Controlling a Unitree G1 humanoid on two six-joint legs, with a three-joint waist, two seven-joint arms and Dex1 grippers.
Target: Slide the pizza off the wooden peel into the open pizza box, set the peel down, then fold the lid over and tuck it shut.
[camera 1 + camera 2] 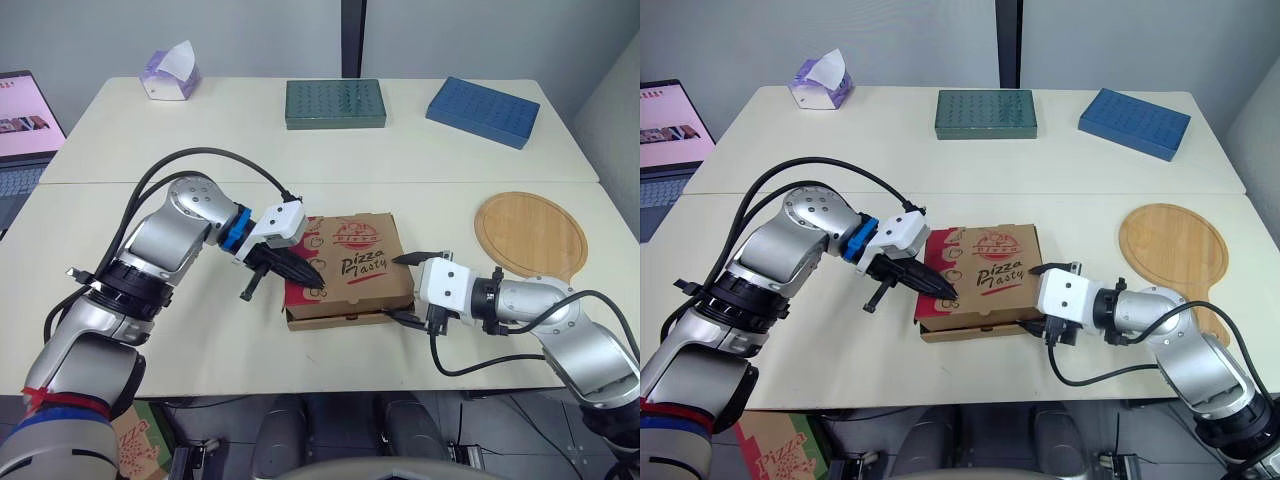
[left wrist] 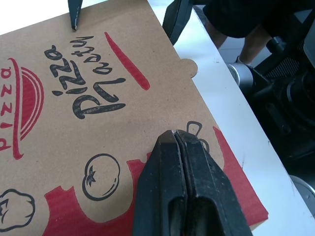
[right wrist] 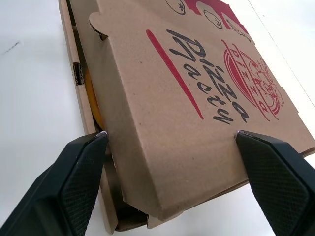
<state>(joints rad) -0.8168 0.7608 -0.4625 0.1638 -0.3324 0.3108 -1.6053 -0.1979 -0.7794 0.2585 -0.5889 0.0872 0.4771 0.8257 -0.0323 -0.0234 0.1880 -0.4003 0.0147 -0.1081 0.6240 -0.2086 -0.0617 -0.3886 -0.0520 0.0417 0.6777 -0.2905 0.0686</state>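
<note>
The brown pizza box point(image 1: 355, 262) lies in the middle of the near table with its printed lid folded down. In the right wrist view the lid's side flap stands a little out from the base, and an orange strip of pizza point(image 3: 93, 103) shows in the gap. My left gripper point(image 1: 312, 281) is shut, its tips resting on the lid's near left corner point(image 2: 174, 135). My right gripper point(image 1: 397, 288) is open at the box's right side, one finger by the lid's top edge and the other by the front corner. The round wooden peel point(image 1: 530, 235) lies flat on the table to the right.
On the far table stand a tissue box point(image 1: 170, 75) at the left, a dark green tray point(image 1: 335, 103) in the middle and a blue box point(image 1: 483, 111) at the right. A laptop point(image 1: 22, 125) sits at the far left edge. Another pizza box is below the near table edge.
</note>
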